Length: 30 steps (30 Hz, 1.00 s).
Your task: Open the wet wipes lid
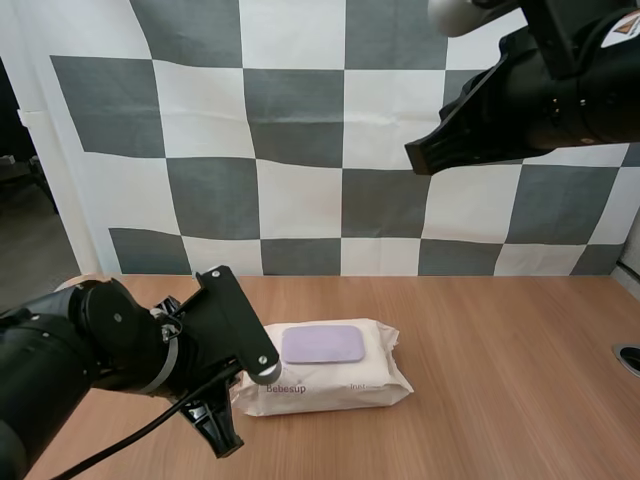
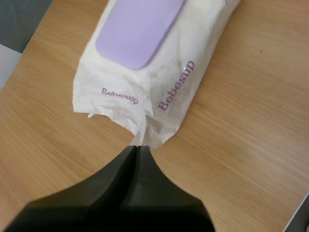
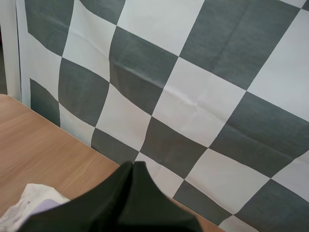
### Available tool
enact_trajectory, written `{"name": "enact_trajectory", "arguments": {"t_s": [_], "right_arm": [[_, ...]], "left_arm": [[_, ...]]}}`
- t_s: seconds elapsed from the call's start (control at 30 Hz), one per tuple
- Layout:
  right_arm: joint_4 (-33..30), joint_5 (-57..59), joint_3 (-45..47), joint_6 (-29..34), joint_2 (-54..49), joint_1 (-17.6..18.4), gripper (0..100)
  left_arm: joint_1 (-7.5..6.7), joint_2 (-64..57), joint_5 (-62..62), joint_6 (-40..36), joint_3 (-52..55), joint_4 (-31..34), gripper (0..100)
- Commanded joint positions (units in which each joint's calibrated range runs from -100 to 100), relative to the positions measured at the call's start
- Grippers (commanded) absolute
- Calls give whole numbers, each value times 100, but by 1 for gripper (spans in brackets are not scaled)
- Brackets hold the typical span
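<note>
A cream wet wipes pack (image 1: 330,378) lies flat on the wooden table (image 1: 500,350), its purple lid (image 1: 322,344) closed on top. In the left wrist view the pack (image 2: 174,82) and its lid (image 2: 137,29) lie just ahead of my left gripper (image 2: 136,148). That gripper is shut into one dark wedge, and its tip hovers above the table, short of the pack's crimped end. My left arm (image 1: 120,345) reaches in low beside the pack's left end. My right gripper (image 1: 413,160) hangs shut high above the table, well up and right of the pack. A corner of the pack (image 3: 29,198) shows below the right gripper (image 3: 133,164).
A round dark opening (image 1: 628,357) sits in the tabletop at the far right edge. Bare wood stretches to the right of the pack and in front of it.
</note>
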Motion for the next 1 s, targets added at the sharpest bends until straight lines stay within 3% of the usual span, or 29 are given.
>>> {"name": "enact_trajectory", "arguments": {"t_s": [0.0, 0.03, 0.1, 0.17, 0.2, 0.23, 0.5, 0.67, 0.8, 0.97], "right_arm": [[26, -33, -6, -23, 5, 0, 0], [26, -33, -6, -23, 5, 0, 0], [37, -33, -6, -116, 5, 0, 0], [37, 18, -6, -163, 5, 0, 0], [37, 39, -6, -163, 5, 0, 0], [37, 39, -6, -163, 5, 0, 0], [25, 72, -6, -306, 5, 0, 0], [25, 52, -6, -409, 5, 0, 0], [25, -7, -6, -421, 5, 0, 0], [25, -60, -6, -509, 35, 0, 0]], "left_arm": [[-3, 4, -12, 206, 20, -278, 2], [-3, 4, -12, 370, 20, -431, 7], [-3, 4, 5, 713, 20, -856, 29], [-3, 4, 5, 954, 20, -1129, 65], [-3, 4, -12, 1031, 20, -1247, 90], [-3, 4, -51, 1032, 20, -1341, 100], [-3, 4, -197, 1595, 286, -1505, 100], [-3, 69, -1279, 1866, 676, -1580, 100], [-3, 512, -1580, 1914, 725, -1691, 100], [-3, 1475, -2144, 2392, 725, -2274, 100]]}}
